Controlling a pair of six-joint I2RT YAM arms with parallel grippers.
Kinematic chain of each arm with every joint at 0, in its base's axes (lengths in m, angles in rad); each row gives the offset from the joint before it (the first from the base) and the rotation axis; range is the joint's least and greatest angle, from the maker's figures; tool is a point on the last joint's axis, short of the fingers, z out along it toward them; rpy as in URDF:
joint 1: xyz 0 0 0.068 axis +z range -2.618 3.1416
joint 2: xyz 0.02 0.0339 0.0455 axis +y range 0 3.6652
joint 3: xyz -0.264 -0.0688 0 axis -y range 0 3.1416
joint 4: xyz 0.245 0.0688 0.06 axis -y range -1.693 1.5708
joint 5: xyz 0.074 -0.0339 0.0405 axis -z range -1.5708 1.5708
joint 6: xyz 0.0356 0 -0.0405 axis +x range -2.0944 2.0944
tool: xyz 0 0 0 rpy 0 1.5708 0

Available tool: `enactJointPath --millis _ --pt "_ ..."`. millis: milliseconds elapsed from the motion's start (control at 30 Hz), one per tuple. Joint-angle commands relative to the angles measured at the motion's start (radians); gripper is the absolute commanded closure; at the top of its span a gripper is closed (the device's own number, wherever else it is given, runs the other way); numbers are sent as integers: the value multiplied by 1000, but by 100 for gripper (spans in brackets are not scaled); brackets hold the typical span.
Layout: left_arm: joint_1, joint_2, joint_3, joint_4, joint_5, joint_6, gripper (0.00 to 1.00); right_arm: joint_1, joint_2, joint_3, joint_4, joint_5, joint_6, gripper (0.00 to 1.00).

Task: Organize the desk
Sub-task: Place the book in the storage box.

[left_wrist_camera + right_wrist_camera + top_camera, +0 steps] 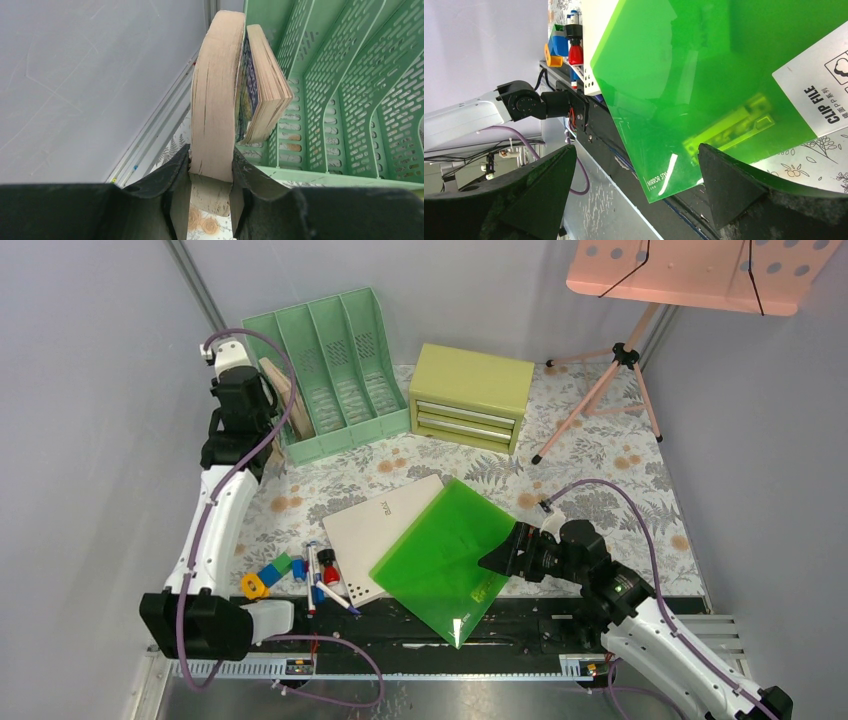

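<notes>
The desk (pixel 600 455) has a pale cover with grey ferns. At its far left my left gripper (pixel 264 405) is shut on a thick book (pixel 215 100) with tan page edges, held upright at the left end of the green file rack (pixel 330 370). A thinner block of pages with a dark cover (pixel 260 90) leans against it, over the rack's first slot. Near the front edge, my right gripper (pixel 502 558) stands open at the right edge of a green clip file (pixel 445 555). The file lies below its fingers, untouched.
A white notebook (pixel 375 525) lies partly under the clip file. Markers (pixel 320 575) and small coloured items (pixel 270 575) lie at the front left. A yellow-green drawer chest (pixel 470 395) stands at the back. A pink stand's tripod legs (pixel 610 380) rest at the back right.
</notes>
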Motion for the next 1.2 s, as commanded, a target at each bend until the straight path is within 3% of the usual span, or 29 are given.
enactJointPath --millis 0,300,1167 --pt "7 22 102 201 -1 25 100 2 -14 -3 -10 19 -4 1" --pt "7 71 98 281 115 -5 100 2 -27 -11 -26 29 -7 1" --pt "8 304 219 366 25 49 100 2 -9 -3 -41 39 -31 1"
